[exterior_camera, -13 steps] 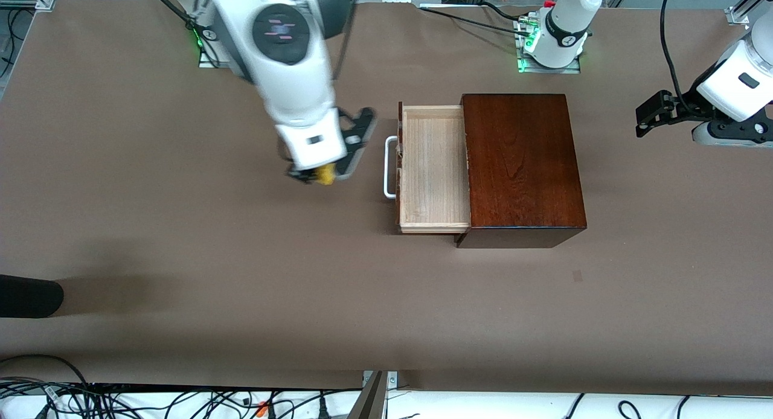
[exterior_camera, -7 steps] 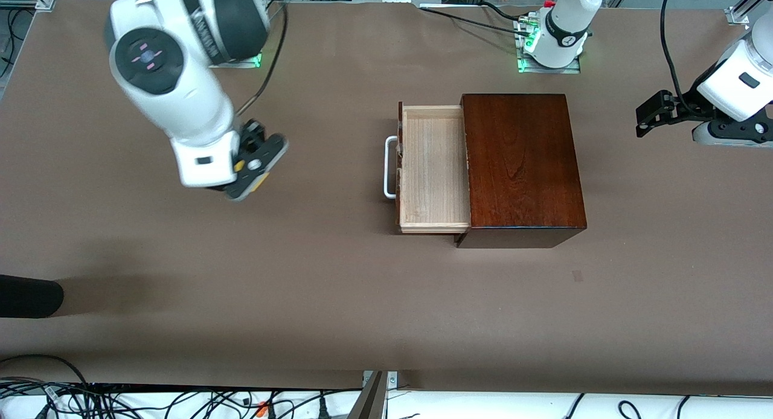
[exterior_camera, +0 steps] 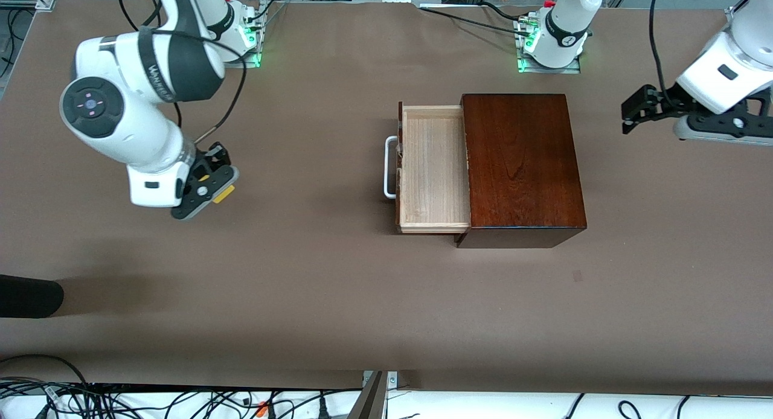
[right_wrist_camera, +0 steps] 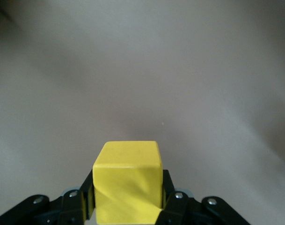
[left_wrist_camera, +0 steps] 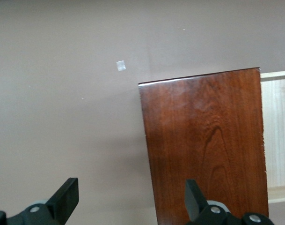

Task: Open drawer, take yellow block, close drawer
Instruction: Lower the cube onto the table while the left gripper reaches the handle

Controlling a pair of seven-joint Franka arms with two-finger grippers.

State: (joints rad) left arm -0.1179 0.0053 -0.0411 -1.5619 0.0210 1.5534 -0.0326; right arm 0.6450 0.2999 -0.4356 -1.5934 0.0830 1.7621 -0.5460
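The yellow block [right_wrist_camera: 128,185] sits between the fingers of my right gripper [right_wrist_camera: 128,199], which is shut on it. In the front view the right gripper [exterior_camera: 207,192] hangs over bare table toward the right arm's end, and only an edge of the yellow block [exterior_camera: 224,194] shows. The drawer [exterior_camera: 435,168] stands pulled out of the dark wooden box [exterior_camera: 522,165]. Its pale tray holds nothing, and its white handle [exterior_camera: 391,167] faces the right arm's end. My left gripper [exterior_camera: 633,112] is open and waits up in the air past the box at the left arm's end.
The wooden box [left_wrist_camera: 205,145] and a strip of drawer tray [left_wrist_camera: 278,131] show in the left wrist view. A black object [exterior_camera: 30,295] lies at the table's edge on the right arm's end. Cables [exterior_camera: 121,401] run along the near edge.
My right arm has swung away from the drawer toward its own end of the table, carrying the yellow block. The left arm has shifted slightly. The drawer has stayed as it was.
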